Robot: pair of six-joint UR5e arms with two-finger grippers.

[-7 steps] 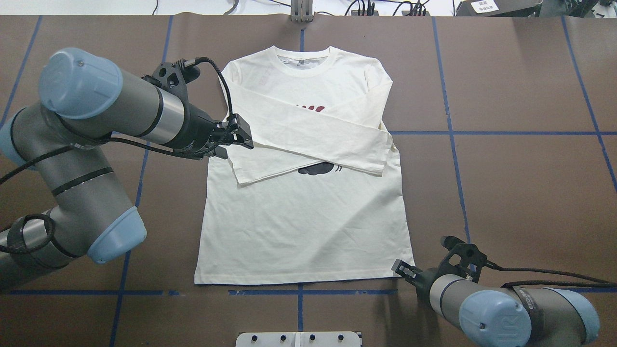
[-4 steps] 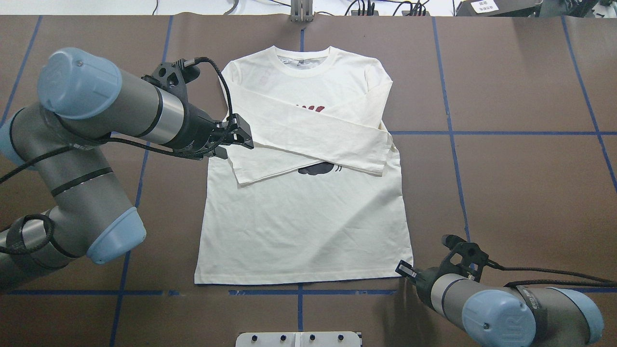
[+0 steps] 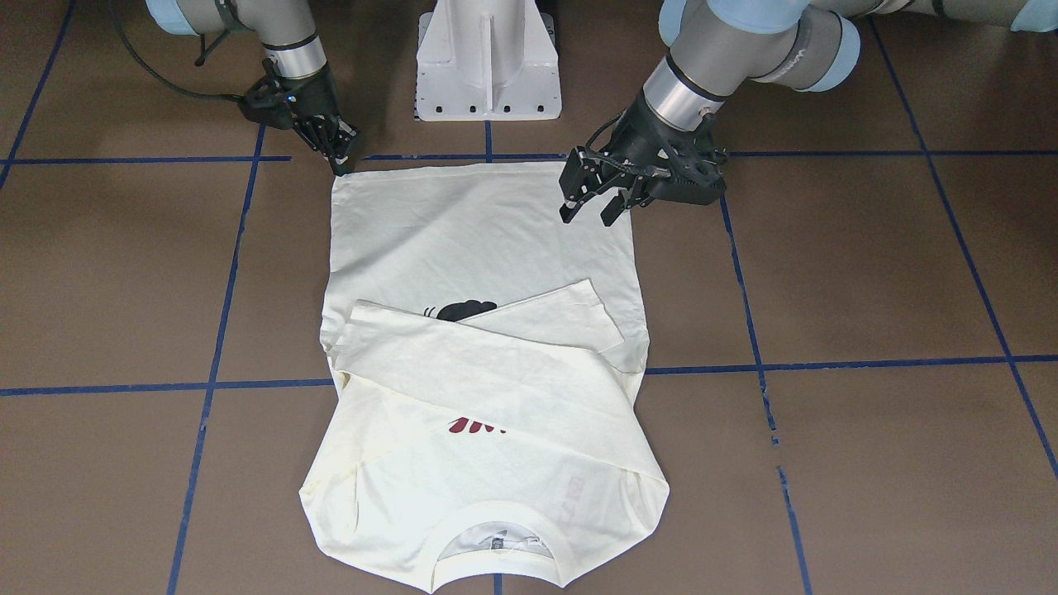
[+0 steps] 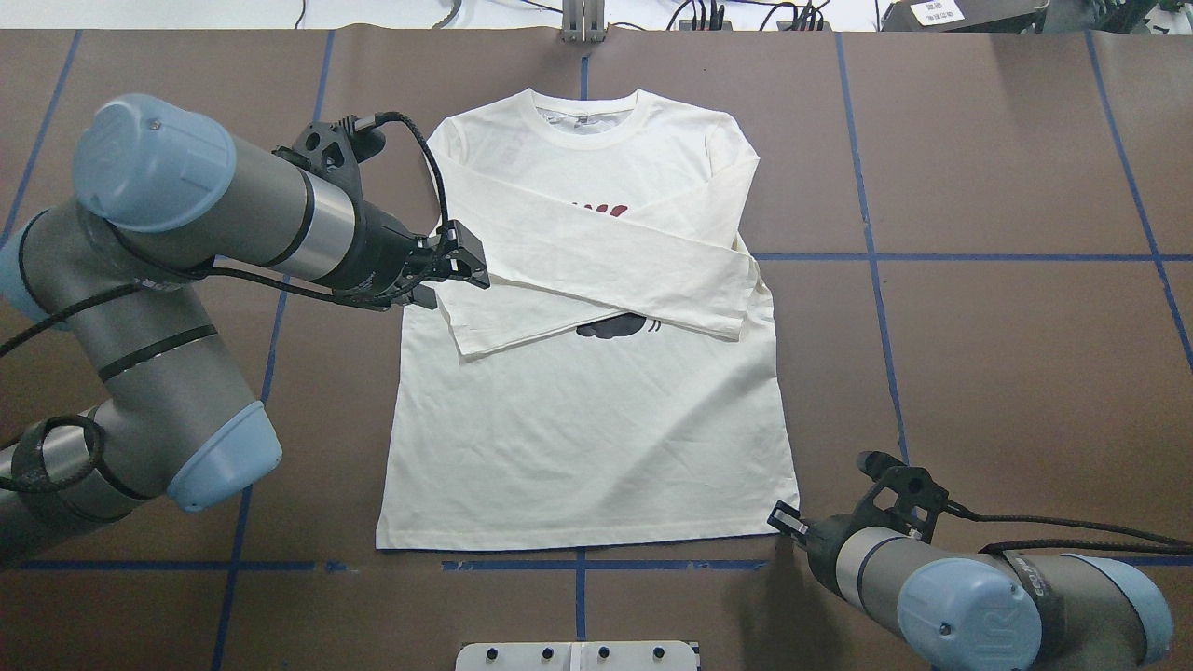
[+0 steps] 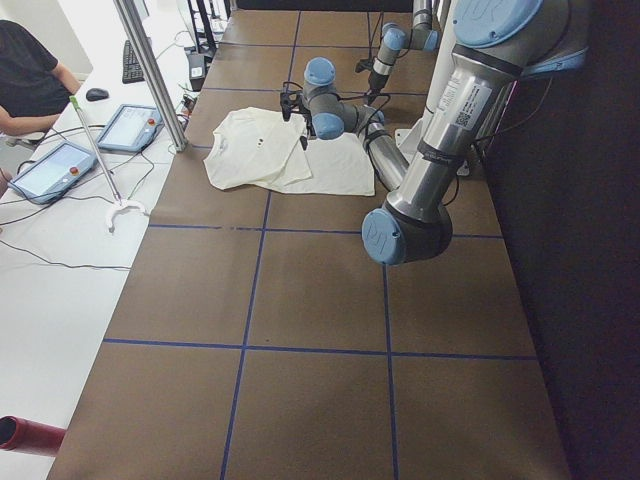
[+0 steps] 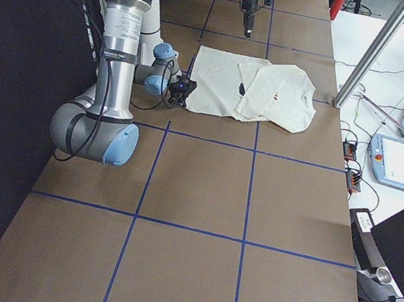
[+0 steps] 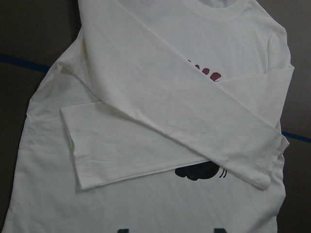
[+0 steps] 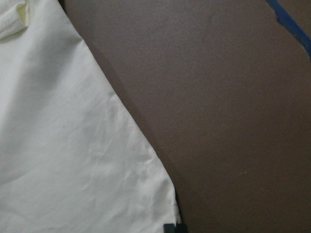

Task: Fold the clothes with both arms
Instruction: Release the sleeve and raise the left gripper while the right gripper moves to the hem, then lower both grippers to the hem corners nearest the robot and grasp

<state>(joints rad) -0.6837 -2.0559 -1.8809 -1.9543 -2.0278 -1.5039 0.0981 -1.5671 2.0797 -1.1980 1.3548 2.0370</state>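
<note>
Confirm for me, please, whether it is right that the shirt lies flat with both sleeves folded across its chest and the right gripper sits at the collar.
Not quite. The overhead exterior view shows the right gripper at a bottom hem corner of the shirt, not at the collar. The shirt does lie flat with both sleeves folded across its chest.

Overhead and front views face each other across the T-shirt point(image 4: 596, 419).
</note>
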